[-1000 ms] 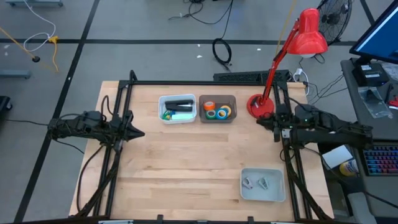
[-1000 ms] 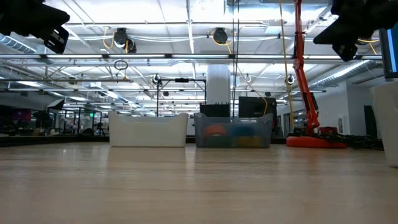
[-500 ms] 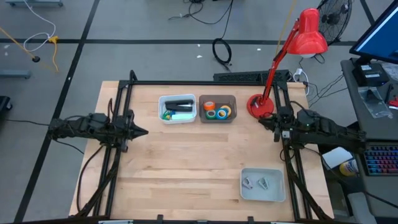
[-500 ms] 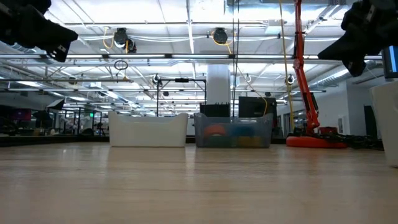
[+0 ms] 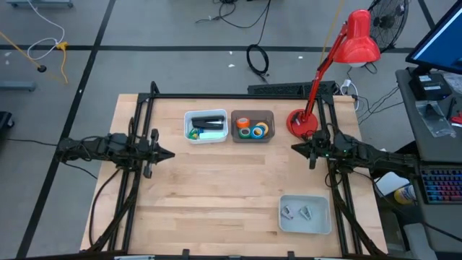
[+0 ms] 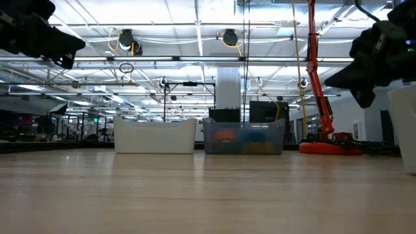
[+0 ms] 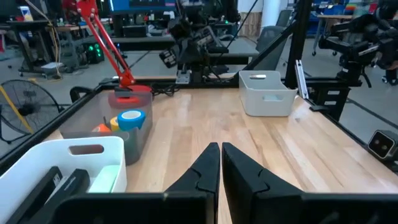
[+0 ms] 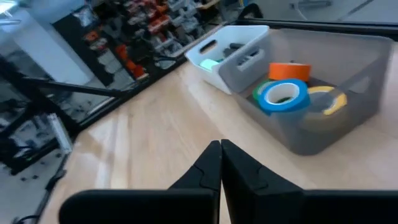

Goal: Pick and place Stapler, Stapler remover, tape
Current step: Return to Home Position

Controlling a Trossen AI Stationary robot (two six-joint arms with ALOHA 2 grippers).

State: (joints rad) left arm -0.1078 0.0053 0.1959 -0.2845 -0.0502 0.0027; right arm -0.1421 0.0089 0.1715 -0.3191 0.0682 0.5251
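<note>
**A:** High view first: whereabouts of the left gripper (image 5: 169,153)?

**B:** Over the left side of the table (image 5: 216,188), about mid-depth, pointing right. Well clear of the wood, going by the low view. Fingers (image 7: 208,165) pressed together in the left wrist view, with nothing between them.

**A:** And the right gripper (image 5: 296,147)?

**B:** Opposite, over the right side, just near of the red lamp (image 5: 357,36) and its round base, pointing left. Closed the same way, gripping nothing.

**A:** Tape (image 5: 253,128)?

**B:** All four rolls together in the clear bin (image 5: 253,113) at the far middle: orange (image 8: 289,70), blue (image 8: 283,94), yellow (image 8: 333,98) and green (image 8: 260,92).

**A:** Stapler (image 5: 208,118)?

**B:** Black, lying in the white bin (image 5: 189,124), just left of the clear one. Something green beside it, too small to identify.

**A:** Staple removers (image 5: 297,213)?

**B:** Two small pieces side by side in the gray bin (image 5: 304,198), near right corner, well apart from both grippers.
</note>
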